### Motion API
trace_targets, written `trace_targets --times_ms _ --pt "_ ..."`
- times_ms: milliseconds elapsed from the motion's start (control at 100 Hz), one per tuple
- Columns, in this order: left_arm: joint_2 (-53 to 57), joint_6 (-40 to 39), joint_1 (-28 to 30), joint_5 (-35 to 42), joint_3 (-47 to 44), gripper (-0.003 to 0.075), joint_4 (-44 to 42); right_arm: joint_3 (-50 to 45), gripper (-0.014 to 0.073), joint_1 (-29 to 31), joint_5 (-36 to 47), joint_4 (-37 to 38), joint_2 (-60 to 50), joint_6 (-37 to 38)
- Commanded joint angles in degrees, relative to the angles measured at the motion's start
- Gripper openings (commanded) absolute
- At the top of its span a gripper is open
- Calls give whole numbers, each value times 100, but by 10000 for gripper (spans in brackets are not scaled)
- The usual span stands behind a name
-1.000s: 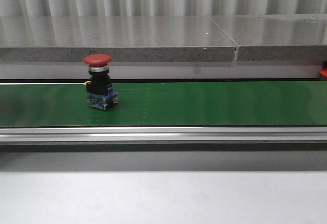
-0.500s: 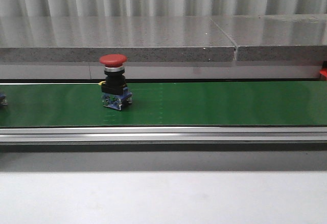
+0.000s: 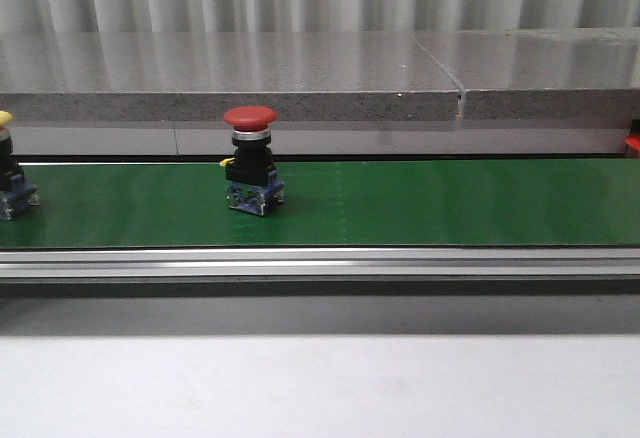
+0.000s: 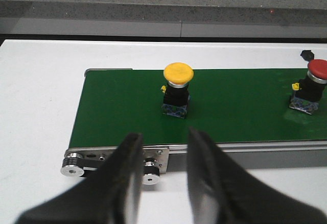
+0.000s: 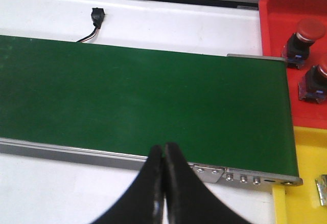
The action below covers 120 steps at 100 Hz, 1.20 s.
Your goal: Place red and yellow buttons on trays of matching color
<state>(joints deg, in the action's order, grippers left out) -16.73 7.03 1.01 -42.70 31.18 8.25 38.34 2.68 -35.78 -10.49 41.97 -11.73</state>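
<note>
A red button (image 3: 250, 158) stands upright on the green conveyor belt (image 3: 430, 203), left of centre. A yellow button (image 3: 8, 173) shows at the belt's left edge. The left wrist view shows the yellow button (image 4: 178, 88) on the belt and the red button (image 4: 310, 86) further along. My left gripper (image 4: 164, 139) is open and empty, hovering before the belt's end. My right gripper (image 5: 163, 152) is shut and empty above the belt's near rail. A red tray (image 5: 286, 24) holds two red buttons (image 5: 304, 37); a yellow tray (image 5: 306, 183) lies beside it.
A grey stone ledge (image 3: 300, 78) runs behind the belt. An aluminium rail (image 3: 320, 261) borders its front. A black connector with a cable (image 5: 96, 19) lies on the white table beyond the belt. A small metal part (image 5: 321, 188) sits on the yellow tray.
The red button has travelled to the right along the belt. The yellow button has come into view at the left edge.
</note>
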Motion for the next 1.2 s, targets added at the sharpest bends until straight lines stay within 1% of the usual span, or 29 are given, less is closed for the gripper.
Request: trace_targets --times_ms 0,310,560,610,660,710,760,780,830,850,900,970,1030,1120,1190 --pt "9 -19 -37 415 118 -24 124 190 -69 2 395 0 -15 -25" --pt "9 -19 -37 415 118 -21 124 190 -69 2 447 -6 -15 -25" --pt "9 -19 -37 415 118 -21 124 190 -65 2 235 -49 -15 -25" --pt "9 -19 -37 415 118 -21 124 190 -53 2 186 -72 -15 -25" --pt "9 -19 -37 415 118 -21 124 190 -8 2 146 -112 -15 -25" --pt "9 -19 -37 415 118 -21 124 190 62 2 126 -167 -15 -25" --pt "9 -19 -37 415 118 -21 124 190 167 2 120 -203 -15 -25" --pt "9 -19 -37 415 118 -21 124 190 197 2 120 -209 -15 -25" --pt "9 -19 -37 415 118 -21 124 190 325 2 126 -209 -15 -25" --pt "9 -19 -37 415 118 -21 124 190 358 2 132 -209 -15 -25" --pt "9 -19 -37 415 118 -21 124 190 475 2 160 -209 -15 -25" --pt "9 -19 -37 415 118 -21 124 190 573 2 196 -244 -15 -25" --pt "9 -19 -37 415 118 -21 124 190 603 2 265 -378 -15 -25" --pt "9 -19 -37 415 118 -21 124 205 601 2 325 -598 38 -25" --pt "9 -19 -37 415 118 -21 124 240 601 -10 325 -632 187 -34"
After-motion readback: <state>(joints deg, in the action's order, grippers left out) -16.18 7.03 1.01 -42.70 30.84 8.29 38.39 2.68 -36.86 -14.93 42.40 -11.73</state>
